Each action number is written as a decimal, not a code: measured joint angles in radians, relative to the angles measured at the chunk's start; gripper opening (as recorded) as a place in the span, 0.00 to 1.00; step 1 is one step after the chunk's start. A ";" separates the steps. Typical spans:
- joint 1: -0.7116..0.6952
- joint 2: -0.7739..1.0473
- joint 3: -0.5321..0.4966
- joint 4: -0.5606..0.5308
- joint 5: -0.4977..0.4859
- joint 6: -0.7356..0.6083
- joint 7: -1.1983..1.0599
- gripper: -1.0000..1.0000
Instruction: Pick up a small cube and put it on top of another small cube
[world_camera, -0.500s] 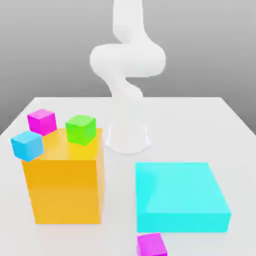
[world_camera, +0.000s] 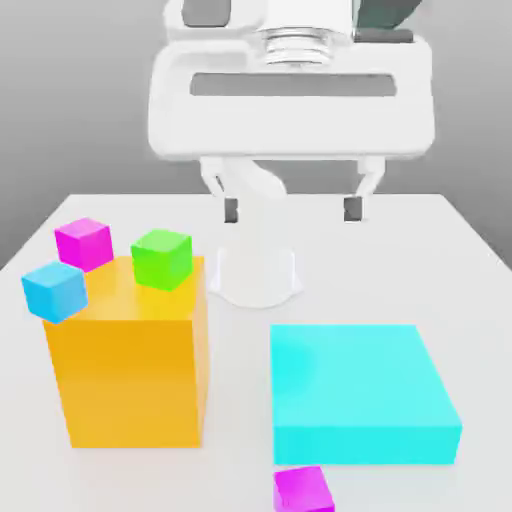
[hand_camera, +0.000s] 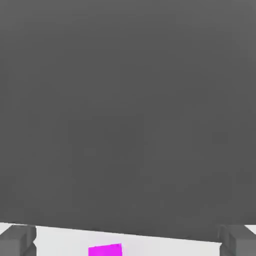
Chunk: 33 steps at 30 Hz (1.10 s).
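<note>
A Franka arm's gripper (world_camera: 291, 209) hangs high over the white table (world_camera: 470, 260) in the exterior view, its two dark-tipped fingers (world_camera: 231, 210) spread wide apart, pointing down, with nothing between them and nothing touching them. The small violet-magenta cube (world_camera: 303, 490) it is after lies well below the fingertips and nearer the camera, on the table just in front of the flat cyan block (world_camera: 364, 392); judging by the exterior view, it sits roughly under the middle of the open gap rather than off to either side, so the coming move looks to turn mostly on descent and a reach toward the camera. In the hand view a magenta cube face (hand_camera: 105, 250) shows between the two grey fingertips (hand_camera: 17, 240), presumably the same cube. Being a cube, it offers no long axis to favour. The pinker magenta cube (world_camera: 83, 243) stands well apart toward the exterior view's left, on the tall orange block (world_camera: 130, 370), which also carries a green cube (world_camera: 161, 258) and a blue cube (world_camera: 54, 290) on its top.
</note>
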 joint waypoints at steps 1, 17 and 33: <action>0.002 0.036 0.002 -0.003 0.000 0.013 -0.004 0.50; 0.033 0.609 0.006 -0.003 -0.027 0.282 -0.027 0.00; -0.093 0.412 -0.070 0.012 0.019 0.031 -0.073 0.00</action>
